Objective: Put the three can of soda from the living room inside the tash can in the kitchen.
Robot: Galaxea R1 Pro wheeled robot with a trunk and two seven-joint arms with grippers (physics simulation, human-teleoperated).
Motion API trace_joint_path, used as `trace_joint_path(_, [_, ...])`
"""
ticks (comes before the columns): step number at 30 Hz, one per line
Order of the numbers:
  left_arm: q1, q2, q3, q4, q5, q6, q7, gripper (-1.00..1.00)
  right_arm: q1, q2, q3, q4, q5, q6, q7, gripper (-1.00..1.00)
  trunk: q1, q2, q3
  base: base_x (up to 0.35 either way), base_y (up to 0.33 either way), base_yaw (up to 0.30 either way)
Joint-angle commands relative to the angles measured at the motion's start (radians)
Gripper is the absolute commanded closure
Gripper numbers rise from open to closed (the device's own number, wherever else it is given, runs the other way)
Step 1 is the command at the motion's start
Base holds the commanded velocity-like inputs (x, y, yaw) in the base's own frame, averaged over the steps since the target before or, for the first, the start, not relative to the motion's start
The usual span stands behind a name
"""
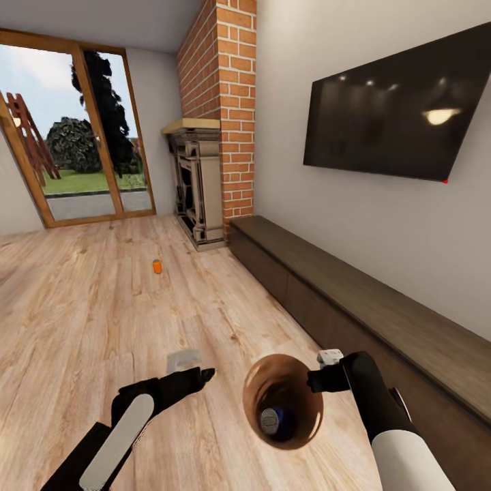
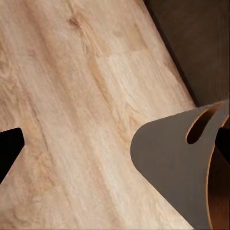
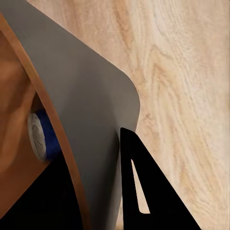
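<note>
I am in the living room. The tan trash can [image 1: 262, 386] hangs just above the wood floor with my right gripper [image 1: 315, 380] shut on its rim, one finger [image 3: 143, 191] outside the grey wall [image 3: 91, 110] and the other inside. The blue soda can [image 1: 274, 421] lies in its dark bottom, and its grey-white top and blue side [image 3: 40, 134] also show from the right wrist. One orange soda can [image 1: 157, 266] stands on the floor further ahead, toward the fireplace. My left gripper [image 1: 199, 375] is open and empty, left of the bin [image 2: 167, 158]. The second orange can is out of view.
A long low dark-wood cabinet [image 1: 354, 286] runs along the right wall under a black TV [image 1: 402, 102]. The brick fireplace [image 1: 218, 102] with its cream-coloured mantel [image 1: 198, 184] stands ahead. Wood-framed glass doors [image 1: 75, 136] fill the far left wall. Light wood floor [image 1: 82, 307] stretches between.
</note>
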Motion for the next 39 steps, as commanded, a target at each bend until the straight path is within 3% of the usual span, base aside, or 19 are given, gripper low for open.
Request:
trace_joint_path(1, [0.001,0.000,0.004,-0.006,0.001,-0.001,0.026,-1.00,0.000,0.000,0.000,-0.001,-0.020,0.006,0.003,1.00,0.000,0.000,0.000,0.000,0.000,0.000])
trace_joint_path(2, [0.004,0.001,0.010,-0.007,0.000,-0.003,0.083,-1.00,0.000,0.000,0.000,-0.008,-0.020,0.005,0.003,1.00,0.000,0.000,0.000,0.000,0.000,0.000])
trace_joint_path(3, [0.008,0.003,0.017,0.043,-0.001,-0.008,0.217,-1.00,0.002,-0.001,0.004,-0.041,-0.019,0.003,0.002,1.00,0.000,0.000,0.000,0.000,0.000,0.000])
trace_joint_path(4, [0.008,0.005,0.019,0.092,0.000,-0.010,0.258,-1.00,0.004,-0.001,0.006,-0.061,-0.018,0.003,0.003,1.00,0.000,0.000,0.000,0.017,0.010,0.000])
trace_joint_path(6, [0.008,0.007,0.024,0.143,0.000,-0.016,0.285,-1.00,0.007,-0.002,0.006,-0.081,-0.018,0.003,0.003,1.00,0.000,0.000,0.000,0.072,0.045,0.000])
trace_joint_path(10, [0.008,0.020,0.093,0.249,0.000,-0.055,0.328,-1.00,0.014,-0.002,0.007,-0.130,-0.016,0.004,0.004,1.00,0.000,0.000,0.000,0.228,0.109,0.000])
trace_joint_path(23, [0.007,0.022,0.118,0.348,0.001,-0.065,0.338,-1.00,0.025,0.000,0.008,-0.139,-0.015,0.001,0.003,1.00,0.000,0.000,0.000,0.303,0.136,0.000])
trace_joint_path(27, [0.006,0.041,0.121,0.385,0.005,-0.061,0.337,-1.00,0.026,0.000,0.008,-0.139,-0.015,0.001,0.003,1.00,0.000,0.000,0.000,0.112,0.053,0.000])
trace_joint_path(28, [0.001,0.057,0.124,0.399,0.008,-0.057,0.332,-1.00,0.027,0.000,0.008,-0.139,-0.015,0.001,0.004,1.00,0.000,0.000,0.000,0.027,0.013,0.000])
trace_joint_path(30, [-0.009,0.076,0.160,0.439,0.018,-0.054,0.316,-1.00,0.027,0.000,0.008,-0.139,-0.015,0.001,0.004,1.00,0.000,0.000,0.000,0.016,0.008,0.000])
trace_joint_path(33, [-0.035,0.096,0.232,0.545,0.024,-0.051,0.204,-1.00,0.027,0.000,0.008,-0.139,-0.015,0.001,0.004,1.00,0.000,0.000,0.000,0.006,0.003,0.000])
trace_joint_path(36, [-0.043,0.101,0.247,0.580,0.023,-0.052,0.146,-1.00,0.027,0.000,0.008,-0.140,-0.015,0.001,0.004,1.00,0.000,0.000,0.000,0.002,0.001,0.000])
trace_joint_path(39, [-0.041,0.105,0.252,0.595,0.020,-0.062,0.126,-1.00,0.027,0.000,0.008,-0.140,-0.015,0.001,0.004,1.00,0.000,0.000,0.000,0.000,0.000,0.000])
